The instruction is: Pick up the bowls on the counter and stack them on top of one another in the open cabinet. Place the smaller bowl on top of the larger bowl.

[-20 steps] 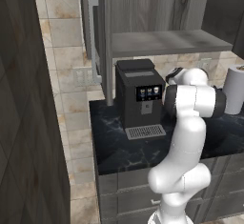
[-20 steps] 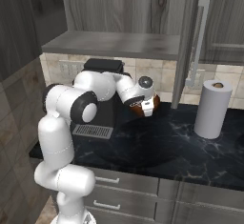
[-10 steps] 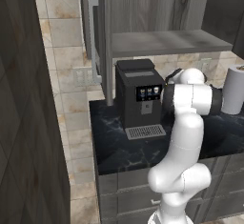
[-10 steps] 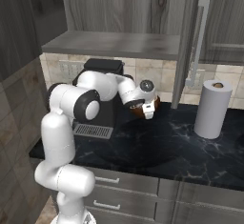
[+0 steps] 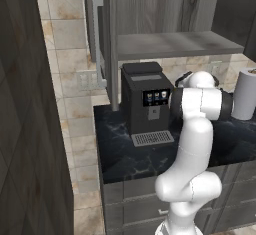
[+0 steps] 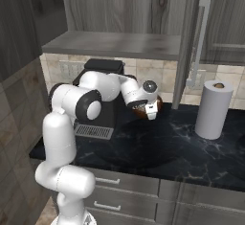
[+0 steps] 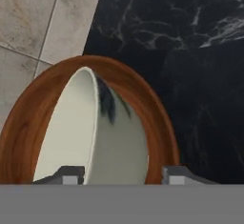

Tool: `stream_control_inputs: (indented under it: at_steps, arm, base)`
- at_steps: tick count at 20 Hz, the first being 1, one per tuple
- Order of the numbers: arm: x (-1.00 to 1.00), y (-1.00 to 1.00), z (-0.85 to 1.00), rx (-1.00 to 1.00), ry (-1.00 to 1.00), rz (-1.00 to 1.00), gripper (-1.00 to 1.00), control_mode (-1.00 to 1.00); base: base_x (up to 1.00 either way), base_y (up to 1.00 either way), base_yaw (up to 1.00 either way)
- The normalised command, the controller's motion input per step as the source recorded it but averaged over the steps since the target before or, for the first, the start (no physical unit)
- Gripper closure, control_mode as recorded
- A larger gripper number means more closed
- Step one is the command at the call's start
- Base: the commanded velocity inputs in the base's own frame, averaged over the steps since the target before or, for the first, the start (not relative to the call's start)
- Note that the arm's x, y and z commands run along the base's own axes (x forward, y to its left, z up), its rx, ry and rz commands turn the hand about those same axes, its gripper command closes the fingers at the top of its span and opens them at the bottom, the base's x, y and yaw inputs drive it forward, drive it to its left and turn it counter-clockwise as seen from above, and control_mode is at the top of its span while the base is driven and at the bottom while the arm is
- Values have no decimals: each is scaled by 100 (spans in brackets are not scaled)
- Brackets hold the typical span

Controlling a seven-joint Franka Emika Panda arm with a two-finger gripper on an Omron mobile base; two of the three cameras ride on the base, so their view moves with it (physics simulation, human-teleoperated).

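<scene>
Gripper [image 7: 119, 174] hovers just over the two bowls, its jaws parted, one dark fingertip [image 7: 66, 174] over the open mouth of the small pale cream-green bowl [image 7: 90, 142] and the other beyond its outer wall, gripping nothing. That smaller bowl sits tilted inside the wide glossy reddish-brown bowl [image 7: 157, 123], which rests on the dark black marbled stone counter [image 6: 177, 147] near the tiled back wall, right of the black coffee machine [image 5: 145, 104]. Grey wood-grain open cabinet shelf [image 6: 115, 44] hangs above. White paper towel roll [image 6: 213, 109] stands far right.
</scene>
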Motion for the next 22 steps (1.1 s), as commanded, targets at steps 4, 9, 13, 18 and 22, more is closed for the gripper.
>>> stream_control_inputs:
  at_steps: [4,9,13,18,22]
  arm:
    - [0,0,-7,0,0,0,-100,-100]
    - [2,0,-3,1,0,0,-100,-100]
    - [0,0,14,3,-5,-2,-100,-100]
    - [0,0,31,1,-10,-4,-100,-100]
    - [0,0,32,1,-11,-5,-100,-100]
  base:
    - [0,0,0]
    - [0,0,0]
    - [0,0,0]
    - [0,0,0]
    - [0,0,0]
